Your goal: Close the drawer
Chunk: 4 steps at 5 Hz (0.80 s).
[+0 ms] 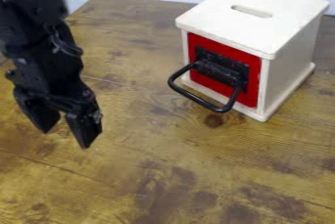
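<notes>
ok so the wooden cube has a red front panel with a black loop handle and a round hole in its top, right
Not quite: the opening in the top is a long narrow slot, not a round hole, as the camera view shows. The wooden cube does have a red front panel with a black loop handle.

Hangs down at the left of the view, black arm [42,42] upright above the tool [67,130]. Fingers [86,128] spread apart with an open gap between, tips pointing downward, holding nothing.
</notes>
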{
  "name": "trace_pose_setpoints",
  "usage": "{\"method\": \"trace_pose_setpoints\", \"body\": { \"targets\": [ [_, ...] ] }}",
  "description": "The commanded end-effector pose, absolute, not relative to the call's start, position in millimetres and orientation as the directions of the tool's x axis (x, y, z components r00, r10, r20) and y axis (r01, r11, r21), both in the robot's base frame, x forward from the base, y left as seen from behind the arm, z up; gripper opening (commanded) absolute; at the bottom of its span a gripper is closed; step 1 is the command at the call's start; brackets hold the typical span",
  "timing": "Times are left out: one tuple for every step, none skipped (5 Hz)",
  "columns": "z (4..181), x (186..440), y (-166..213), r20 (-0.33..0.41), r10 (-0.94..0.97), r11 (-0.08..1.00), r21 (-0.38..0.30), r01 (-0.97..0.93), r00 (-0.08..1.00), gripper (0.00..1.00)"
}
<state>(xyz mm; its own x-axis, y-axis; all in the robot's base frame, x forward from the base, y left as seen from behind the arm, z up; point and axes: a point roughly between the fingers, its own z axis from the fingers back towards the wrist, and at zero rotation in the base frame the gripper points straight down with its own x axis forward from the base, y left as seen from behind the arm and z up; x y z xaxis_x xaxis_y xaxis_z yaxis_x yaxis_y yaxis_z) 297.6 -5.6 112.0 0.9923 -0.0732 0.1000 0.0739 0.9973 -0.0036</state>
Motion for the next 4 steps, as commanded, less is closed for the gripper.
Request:
{"method": "trace_pose_setpoints", "body": {
  "targets": [
    [118.6,303,-3,0.131,-0.065,0.998,0.006,0.064,0.989,1.0],
    [124.0,299,-1,0.135,0.009,1.0,0.007,-0.01,0.991,1.0],
    [127.9,297,1,0.151,0.059,0.998,0.005,-0.06,0.987,1.0],
    [131.6,308,9,0.156,-0.008,1.0,0.002,0.008,0.988,1.0]
  ]
}}
